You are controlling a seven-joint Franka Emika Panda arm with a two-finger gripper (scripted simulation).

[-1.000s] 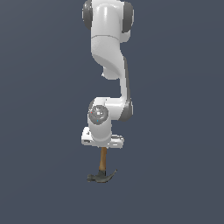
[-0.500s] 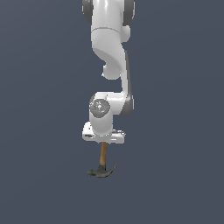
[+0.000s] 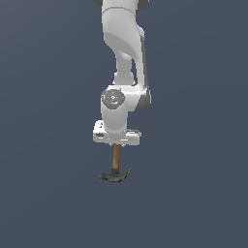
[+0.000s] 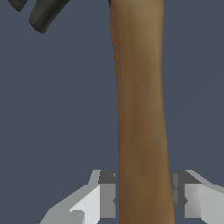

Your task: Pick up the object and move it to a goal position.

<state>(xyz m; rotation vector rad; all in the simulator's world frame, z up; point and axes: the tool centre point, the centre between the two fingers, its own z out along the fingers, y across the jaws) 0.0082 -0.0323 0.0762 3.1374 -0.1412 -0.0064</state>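
The object is a claw hammer hanging head-down below the white arm. Its brown wooden handle runs up into my gripper, and its dark grey head with the curved claw is at the lower end. In the wrist view the handle fills the middle of the picture, and a bit of the dark head shows in a corner. My gripper is shut on the handle, one finger pressed to each side. The hammer is held in the air.
Only a plain dark blue-grey background surrounds the arm in both views. No other objects, edges or goal marker show.
The arm has risen and carried the hammer upward with it; the hammer head now sits higher in the exterior view. The grip on the handle is unchanged.
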